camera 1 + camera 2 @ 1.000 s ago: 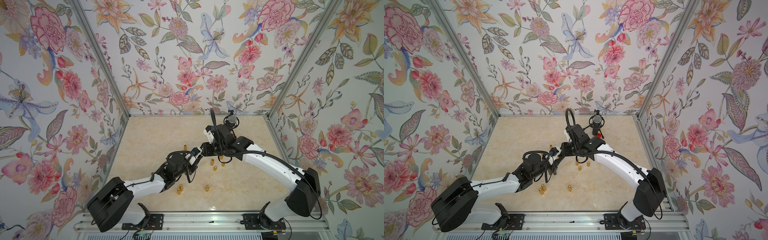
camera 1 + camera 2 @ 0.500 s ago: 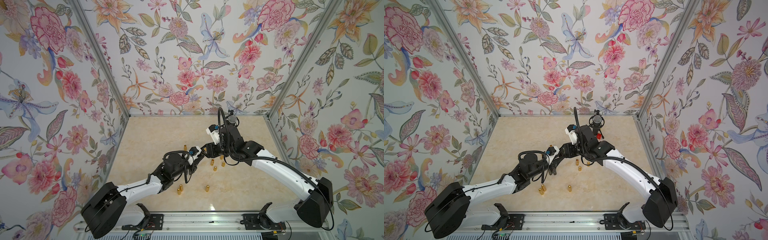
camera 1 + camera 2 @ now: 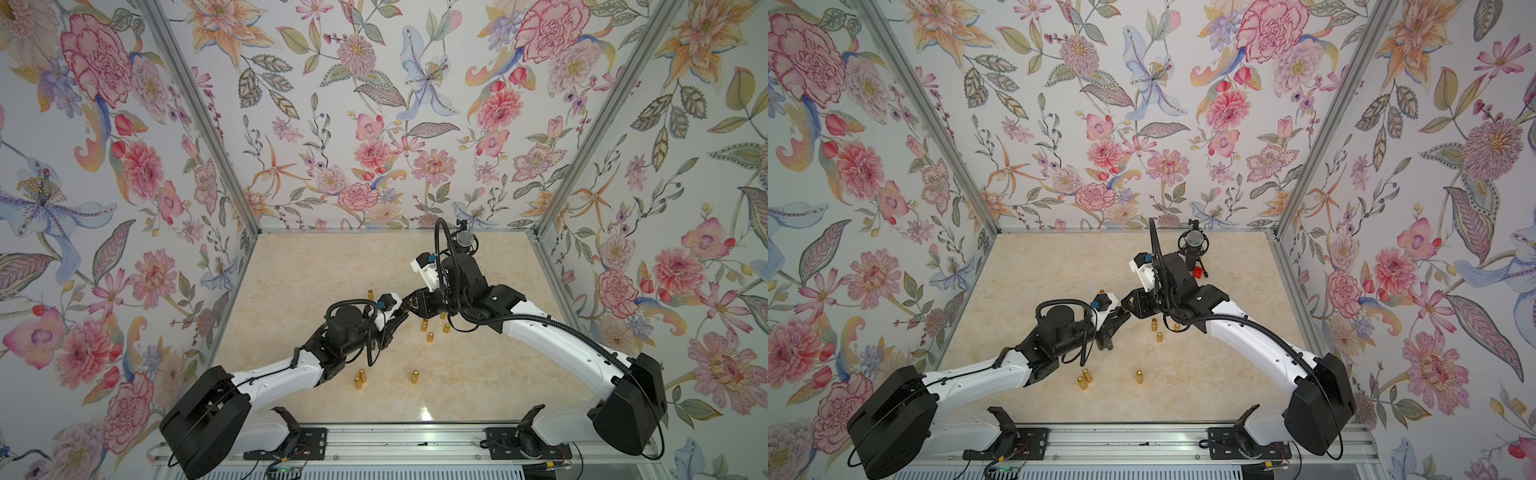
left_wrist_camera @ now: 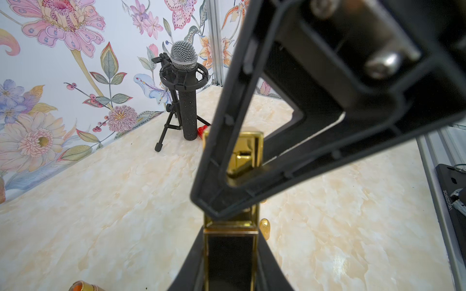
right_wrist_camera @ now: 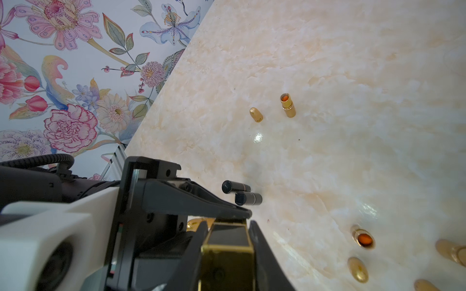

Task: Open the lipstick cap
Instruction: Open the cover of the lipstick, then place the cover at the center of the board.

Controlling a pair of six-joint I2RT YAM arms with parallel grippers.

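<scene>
A square lipstick, black at one end [image 4: 230, 259] and gold at the other [image 5: 227, 267], hangs above the table's middle between both grippers. My left gripper [image 4: 230, 226] is shut on the black end, and in both top views it points up to the right [image 3: 400, 319]. Facing it, my right gripper [image 5: 228, 226] is shut on the gold end [image 4: 245, 153], tip to tip with the left one [image 3: 409, 306]. The two ends are still joined. I cannot tell which end is the cap.
Several small gold lipsticks and caps [image 3: 430, 336] [image 3: 414, 376] [image 3: 359, 380] lie on the marble table [image 3: 311, 266], some open with orange inside [image 5: 364, 239]. Two black tubes [image 5: 242, 194] lie under the grippers. A microphone on a tripod [image 3: 464, 241] and a red block [image 3: 1199, 272] stand at the back.
My right gripper turned a little, and its jaws closed on the lipstick's gold end. The left gripper kept its hold and hardly moved.
</scene>
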